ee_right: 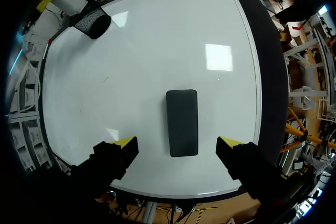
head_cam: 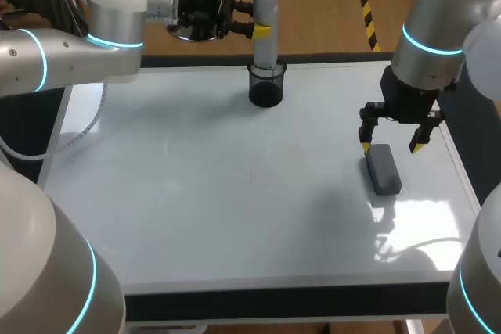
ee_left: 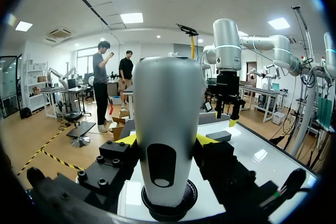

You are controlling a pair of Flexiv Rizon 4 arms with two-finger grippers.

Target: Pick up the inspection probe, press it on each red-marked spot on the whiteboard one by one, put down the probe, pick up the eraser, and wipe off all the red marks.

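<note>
Left gripper [head_cam: 258,30] pinching probe [head_cam: 265,25], upright with its foot in cup [head_cam: 266,87], far middle; right gripper [head_cam: 390,145] spread well above eraser [head_cam: 383,168] at right: a sideways pull likely tips the cup, and a skewed descent shoves the eraser.
</note>
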